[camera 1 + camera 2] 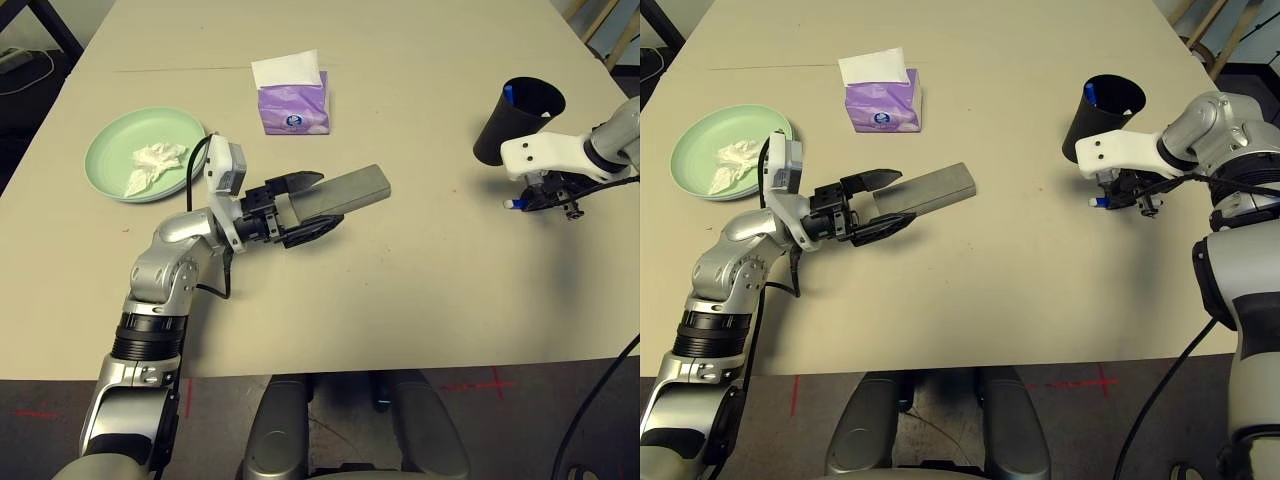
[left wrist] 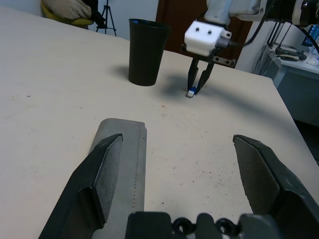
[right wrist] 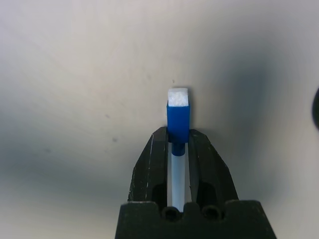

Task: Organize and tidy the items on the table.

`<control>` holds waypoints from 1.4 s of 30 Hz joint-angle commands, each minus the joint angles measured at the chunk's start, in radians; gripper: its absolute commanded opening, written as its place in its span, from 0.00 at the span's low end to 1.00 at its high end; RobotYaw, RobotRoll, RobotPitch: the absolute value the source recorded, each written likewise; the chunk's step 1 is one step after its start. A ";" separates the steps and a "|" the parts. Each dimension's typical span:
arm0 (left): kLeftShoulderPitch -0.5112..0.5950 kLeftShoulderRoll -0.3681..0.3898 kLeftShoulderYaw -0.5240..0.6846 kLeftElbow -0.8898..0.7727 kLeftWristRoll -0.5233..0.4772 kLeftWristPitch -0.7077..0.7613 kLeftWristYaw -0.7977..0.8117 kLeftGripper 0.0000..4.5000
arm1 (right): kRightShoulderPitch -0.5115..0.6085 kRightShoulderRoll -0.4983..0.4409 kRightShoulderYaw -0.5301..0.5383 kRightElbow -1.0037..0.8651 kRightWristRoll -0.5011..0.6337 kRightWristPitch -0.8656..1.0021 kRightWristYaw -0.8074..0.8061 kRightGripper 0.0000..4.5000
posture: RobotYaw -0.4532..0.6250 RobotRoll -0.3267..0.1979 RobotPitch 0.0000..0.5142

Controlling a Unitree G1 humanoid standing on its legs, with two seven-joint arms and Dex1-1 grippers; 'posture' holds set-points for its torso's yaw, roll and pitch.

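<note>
My right gripper (image 3: 178, 133) is shut on the blue-capped white pen (image 3: 178, 117), low over the table (image 1: 420, 290) just in front of the black cup (image 1: 518, 120). The cup stands upright at the right, and something blue (image 1: 509, 95) shows inside it. My left gripper (image 1: 326, 200) is open at the near end of the grey glasses case (image 1: 355, 188), which lies mid-table. One finger (image 2: 102, 174) overlaps the case's edge. A pale green plate (image 1: 120, 135) at the left holds a crumpled white tissue (image 1: 152, 162).
A purple tissue box (image 1: 293, 105) stands behind the case, between plate and cup. The table's front edge runs close below my left arm, and its right edge is just past my right wrist. Chair legs show at the far right corner.
</note>
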 commanded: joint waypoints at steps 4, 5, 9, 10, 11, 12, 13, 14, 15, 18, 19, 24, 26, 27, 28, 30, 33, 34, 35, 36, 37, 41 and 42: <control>-0.029 -0.004 -0.016 0.040 0.005 -0.026 -0.028 1.00 | -0.005 -0.021 -0.094 -0.019 0.131 0.085 0.123 0.09 | 0.57 0.62 0.48; -0.033 -0.006 -0.018 0.044 0.006 -0.029 -0.031 1.00 | 0.000 -0.028 -0.095 -0.025 0.156 0.093 0.123 0.09 | 0.57 0.62 0.48; -0.058 -0.011 -0.023 0.077 0.012 -0.045 -0.044 1.00 | 0.028 -0.053 -0.086 -0.075 0.262 0.137 0.123 0.09 | 0.55 0.62 0.45; -0.063 -0.012 -0.024 0.084 0.014 -0.048 -0.046 1.00 | 0.039 -0.059 -0.082 -0.095 0.295 0.155 0.123 0.09 | 0.55 0.62 0.44; -0.067 -0.013 -0.025 0.088 0.015 -0.052 -0.048 1.00 | 0.065 -0.068 -0.080 -0.143 0.367 0.198 0.123 0.09 | 0.55 0.62 0.43; -0.070 -0.014 -0.026 0.092 0.016 -0.056 -0.050 1.00 | 0.095 -0.078 -0.084 -0.204 0.452 0.259 0.123 0.09 | 0.54 0.62 0.43; -0.076 -0.016 -0.026 0.104 0.018 -0.063 -0.052 1.00 | 0.120 -0.084 -0.091 -0.259 0.526 0.324 0.123 0.09 | 0.53 0.62 0.42; -0.080 -0.018 -0.025 0.112 0.020 -0.069 -0.050 1.00 | 0.145 -0.094 -0.095 -0.317 0.593 0.387 0.123 0.09 | 0.53 0.62 0.42; -0.083 -0.019 -0.023 0.118 0.020 -0.072 -0.047 1.00 | 0.173 -0.111 -0.095 -0.384 0.656 0.447 0.123 0.09 | 0.52 0.62 0.41; -0.081 -0.018 -0.022 0.126 0.018 -0.076 -0.050 1.00 | 0.247 -0.167 -0.101 -0.563 0.799 0.599 0.123 0.09 | 0.52 0.62 0.39; -0.080 -0.016 -0.023 0.130 0.019 -0.078 -0.054 1.00 | 0.262 -0.177 -0.115 -0.608 0.837 0.647 0.123 0.09 | 0.51 0.62 0.38; -0.099 -0.015 -0.025 0.170 0.028 -0.094 -0.068 1.00 | 0.305 -0.161 -0.240 -0.726 0.916 0.798 0.108 0.09 | 0.51 0.62 0.35; -0.117 -0.014 -0.026 0.197 0.037 -0.108 -0.073 1.00 | 0.341 -0.120 -0.325 -0.782 0.957 0.828 0.035 0.09 | 0.51 0.62 0.34; -0.125 -0.013 -0.026 0.209 0.043 -0.116 -0.075 1.00 | 0.360 -0.099 -0.363 -0.809 0.973 0.834 -0.002 0.09 | 0.51 0.62 0.34; -0.132 -0.013 -0.027 0.218 0.049 -0.122 -0.075 1.00 | 0.389 -0.079 -0.400 -0.852 0.997 0.861 -0.038 0.09 | 0.51 0.62 0.33; -0.145 -0.014 -0.027 0.234 0.062 -0.140 -0.073 1.00 | 0.445 -0.034 -0.460 -0.929 1.027 0.886 -0.111 0.09 | 0.51 0.62 0.33; -0.152 -0.009 -0.036 0.244 0.081 -0.168 -0.084 1.00 | 0.523 0.026 -0.519 -1.039 1.072 0.936 -0.208 0.09 | 0.51 0.62 0.32; -0.154 -0.007 -0.039 0.247 0.084 -0.171 -0.086 1.00 | 0.544 0.044 -0.531 -1.070 1.082 0.948 -0.235 0.09 | 0.51 0.62 0.31; -0.157 -0.003 -0.042 0.251 0.091 -0.173 -0.088 1.00 | 0.563 0.061 -0.540 -1.096 1.088 0.954 -0.260 0.09 | 0.51 0.62 0.31; -0.161 0.001 -0.045 0.257 0.100 -0.179 -0.089 1.00 | 0.575 0.072 -0.546 -1.116 1.092 0.960 -0.278 0.09 | 0.51 0.62 0.31; -0.164 0.004 -0.047 0.262 0.107 -0.183 -0.090 1.00 | 0.582 0.079 -0.550 -1.129 1.094 0.964 -0.291 0.09 | 0.51 0.62 0.31; -0.172 0.012 -0.049 0.283 0.124 -0.197 -0.093 1.00 | 0.573 0.116 -0.581 -1.139 1.093 0.937 -0.363 0.09 | 0.51 0.62 0.30; -0.175 0.014 -0.050 0.291 0.130 -0.203 -0.094 1.00 | 0.568 0.123 -0.586 -1.137 1.092 0.930 -0.378 0.09 | 0.51 0.62 0.30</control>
